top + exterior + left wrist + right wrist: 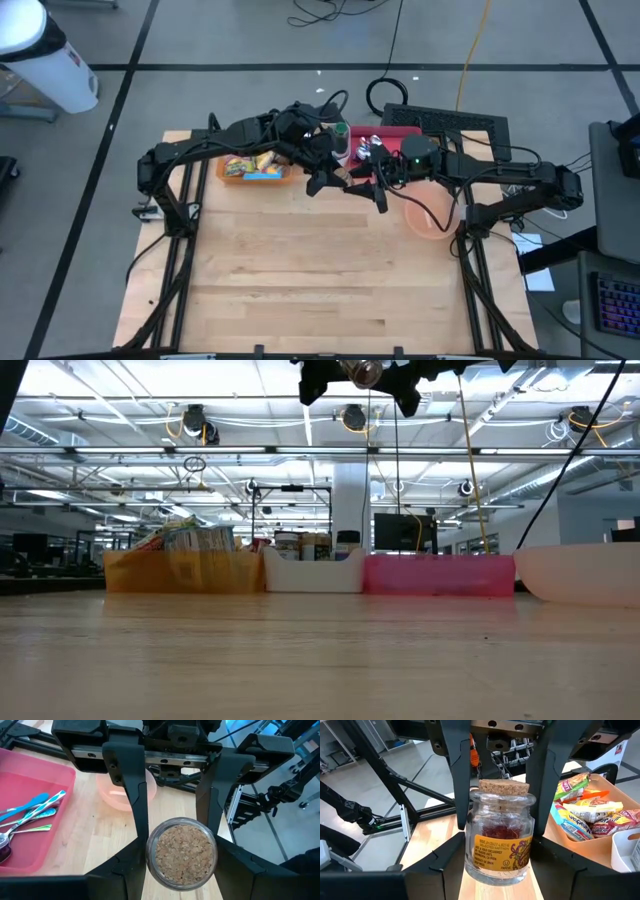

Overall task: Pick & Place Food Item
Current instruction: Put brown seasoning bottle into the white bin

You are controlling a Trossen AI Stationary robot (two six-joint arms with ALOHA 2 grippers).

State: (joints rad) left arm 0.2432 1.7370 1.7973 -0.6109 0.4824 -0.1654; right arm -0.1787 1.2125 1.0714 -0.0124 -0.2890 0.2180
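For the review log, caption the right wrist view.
The right gripper is letting go of a cork-stoppered glass jar above the table, beside an orange snack bin.

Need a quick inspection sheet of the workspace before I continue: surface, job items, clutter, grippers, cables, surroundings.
Surface: wooden table, near part bare.
Job's things: cork-stoppered glass jar with a yellow label, held up by the left gripper as the right lets go; pink bowl on the table beside them.
Clutter: orange bin of snack packets, white bin, pink bin with spoons, in a row along the far edge.
Grippers: left gripper closed on the jar's cork end; right gripper opening to let go of the jar's body.
Cables: black and yellow cables on the floor behind the table.
Surroundings: white cylinder on the floor; no people seen.
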